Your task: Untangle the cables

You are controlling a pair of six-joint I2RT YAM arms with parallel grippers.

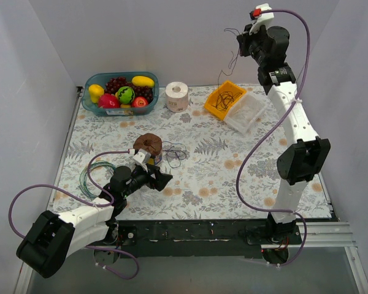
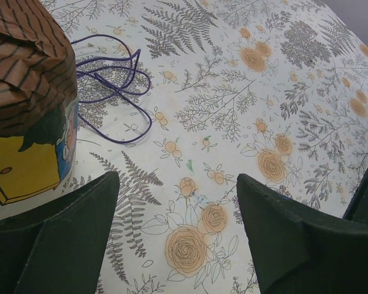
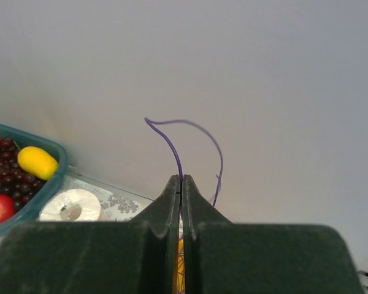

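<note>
A loose tangle of thin dark purple cables (image 1: 175, 153) lies on the flowered cloth beside a brown-topped can (image 1: 150, 145); in the left wrist view the cables (image 2: 110, 79) lie ahead and to the left. My left gripper (image 1: 164, 179) is open and empty just above the cloth, short of the tangle (image 2: 178, 214). My right gripper (image 1: 241, 38) is raised high at the back right, shut on one thin purple cable (image 3: 172, 147) that hangs down towards a yellow tray (image 1: 225, 98) holding more wires.
A clear plastic box (image 1: 246, 113) stands next to the yellow tray. A toilet roll (image 1: 176, 96) and a fruit basket (image 1: 121, 92) are at the back. A flat greenish coil (image 1: 89, 177) lies left of my left arm. White walls enclose the table.
</note>
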